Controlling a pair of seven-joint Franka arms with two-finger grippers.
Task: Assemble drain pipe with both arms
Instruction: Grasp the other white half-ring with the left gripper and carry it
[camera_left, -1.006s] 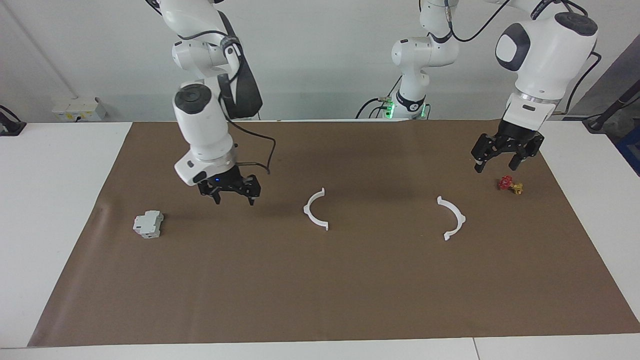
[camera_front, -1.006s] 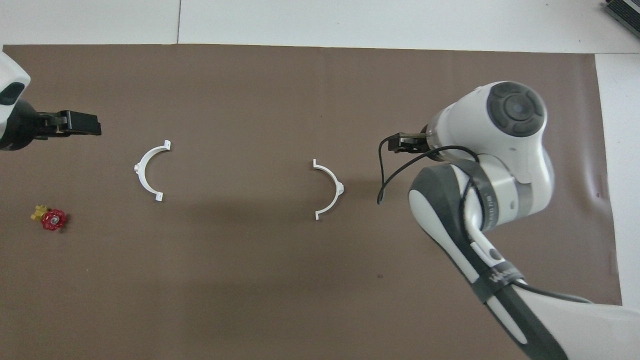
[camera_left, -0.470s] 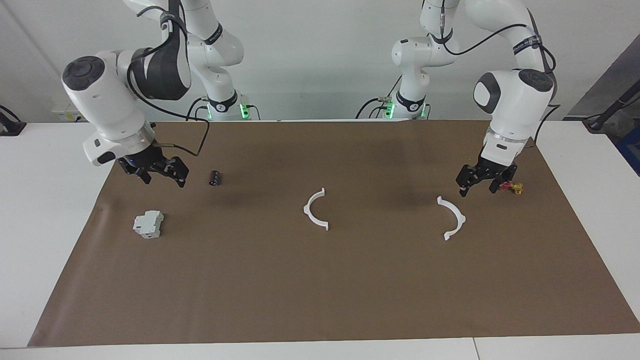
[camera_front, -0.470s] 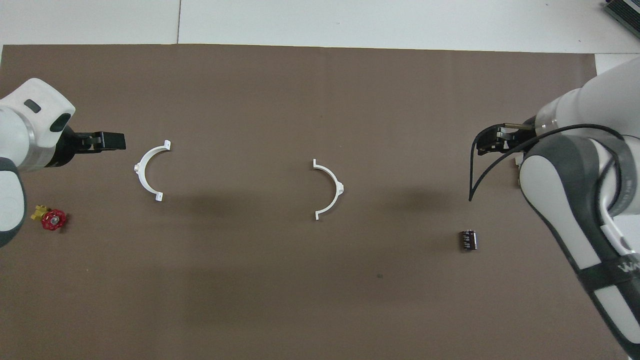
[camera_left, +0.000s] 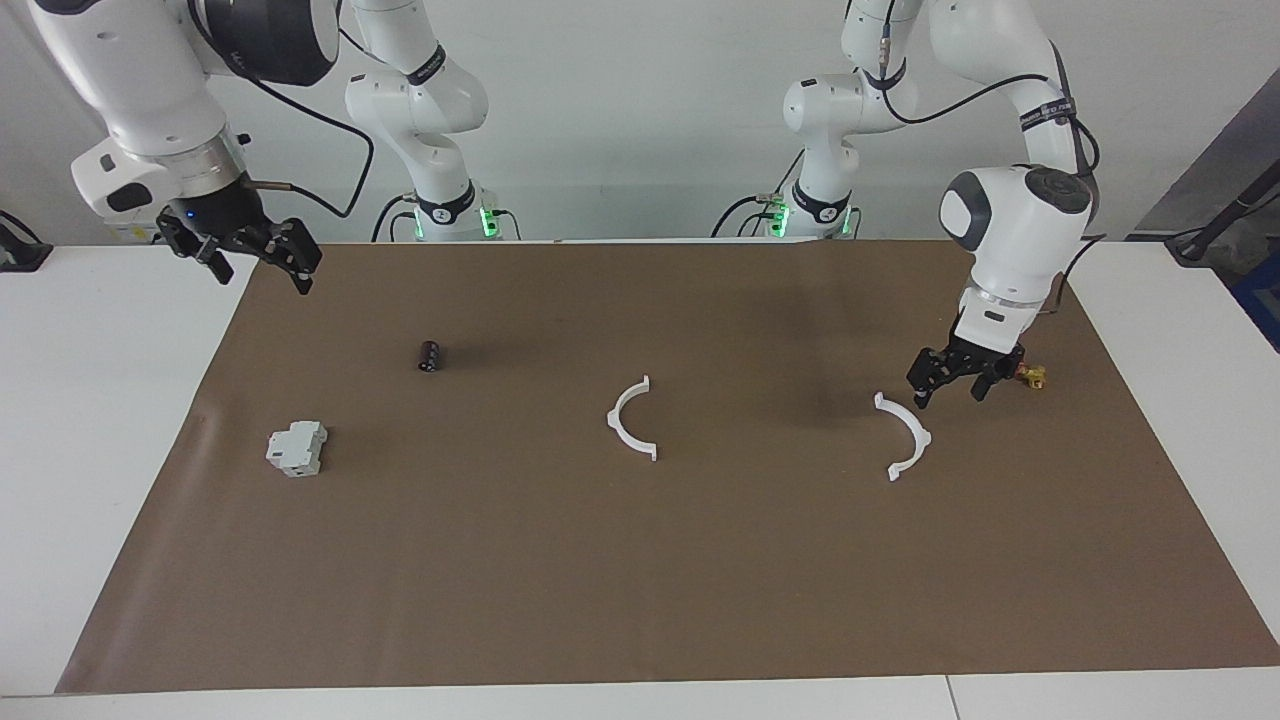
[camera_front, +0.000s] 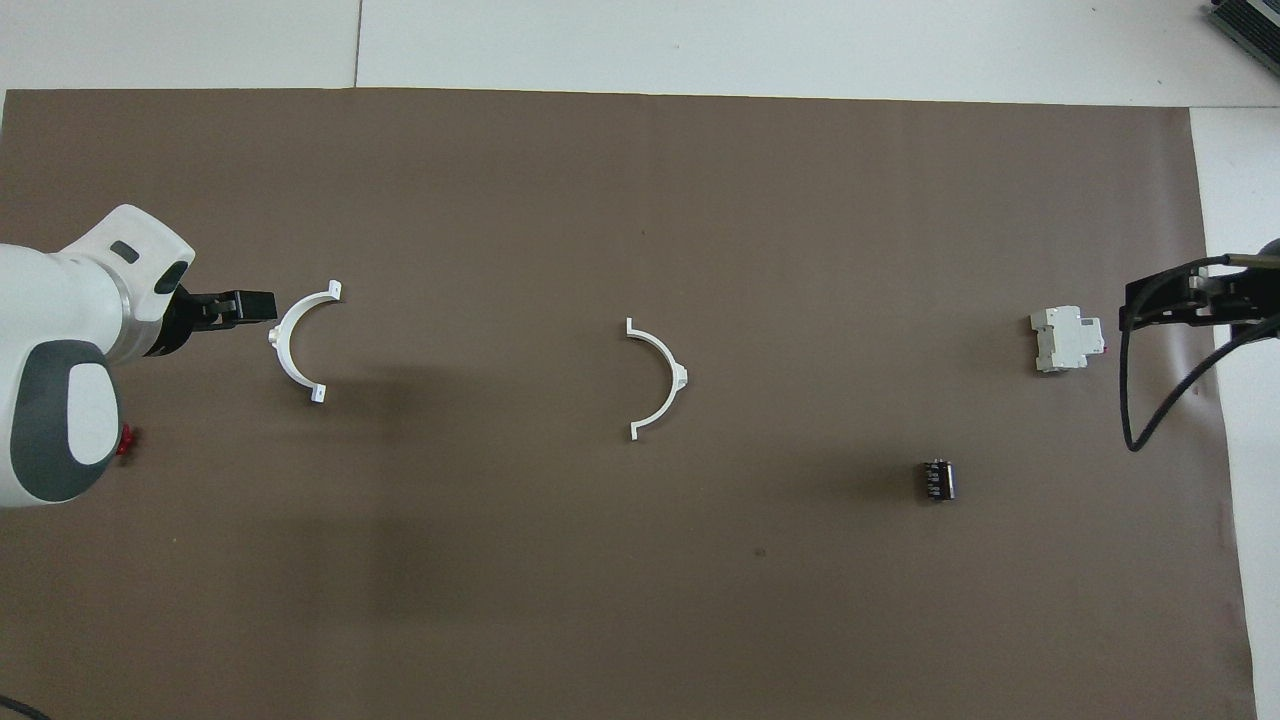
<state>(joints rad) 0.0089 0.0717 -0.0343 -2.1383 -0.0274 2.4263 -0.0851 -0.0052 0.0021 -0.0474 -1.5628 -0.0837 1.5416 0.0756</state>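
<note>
The drain pipe lies as two separate white half-rings on the brown mat. One half-ring (camera_left: 611, 421) (camera_front: 676, 365) is at mid-table. The other half-ring (camera_left: 922, 430) (camera_front: 280, 345) lies toward the left arm's end. My left gripper (camera_left: 948, 388) (camera_front: 240, 306) is open and empty. It hangs low beside that half-ring's outer curve, close to it but not touching. My right gripper (camera_left: 258, 270) (camera_front: 1150, 300) is open and empty, raised over the mat's edge at the right arm's end.
A grey-white boxy block (camera_left: 297, 448) (camera_front: 1068, 340) and a small black cylinder (camera_left: 430, 356) (camera_front: 937, 479) lie toward the right arm's end. A red and yellow valve (camera_left: 1030, 377) sits by the left gripper, mostly hidden under the arm in the overhead view.
My right gripper swung from mid-table out to the mat's edge at its own end and rose, uncovering the black cylinder. My left gripper came down toward the nearby half-ring.
</note>
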